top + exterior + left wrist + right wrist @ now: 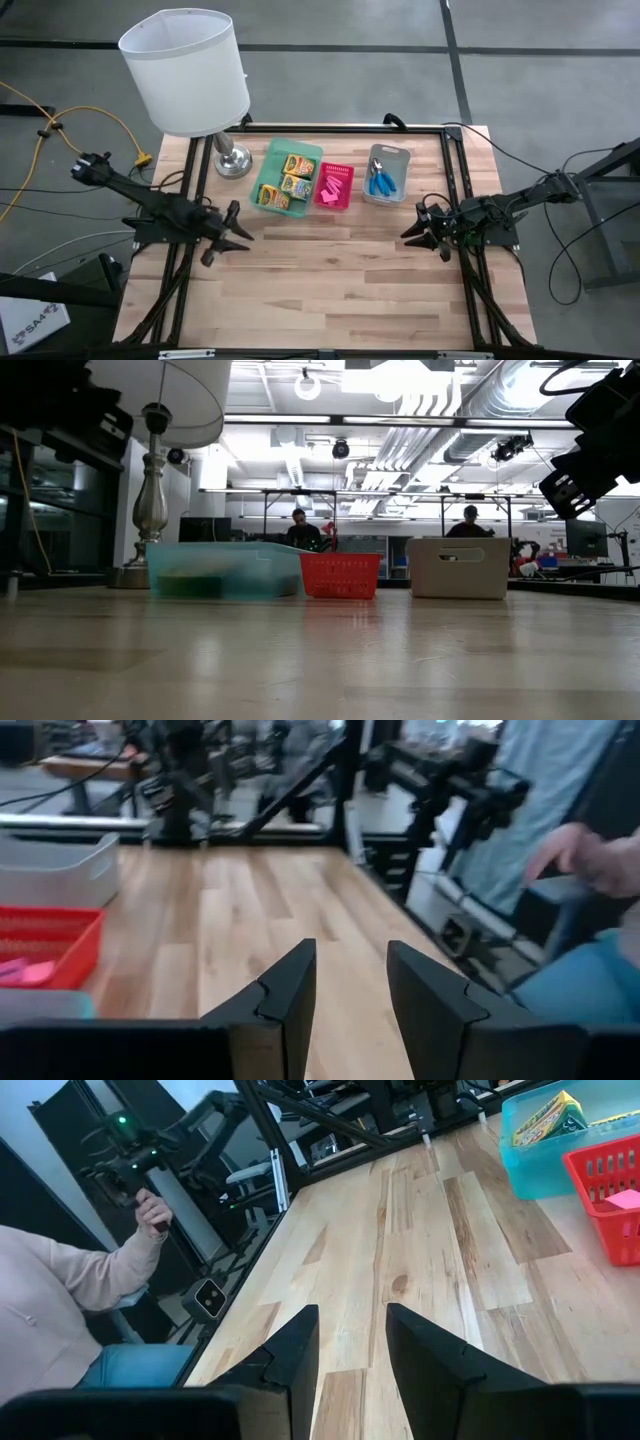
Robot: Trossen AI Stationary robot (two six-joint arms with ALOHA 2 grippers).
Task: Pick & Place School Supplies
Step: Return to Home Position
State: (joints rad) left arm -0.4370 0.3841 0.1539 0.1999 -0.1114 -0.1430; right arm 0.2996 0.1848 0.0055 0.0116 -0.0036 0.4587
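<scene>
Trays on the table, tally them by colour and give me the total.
Green tray: 1
Pink tray: 1
Grey tray: 1
Total: 3
</scene>
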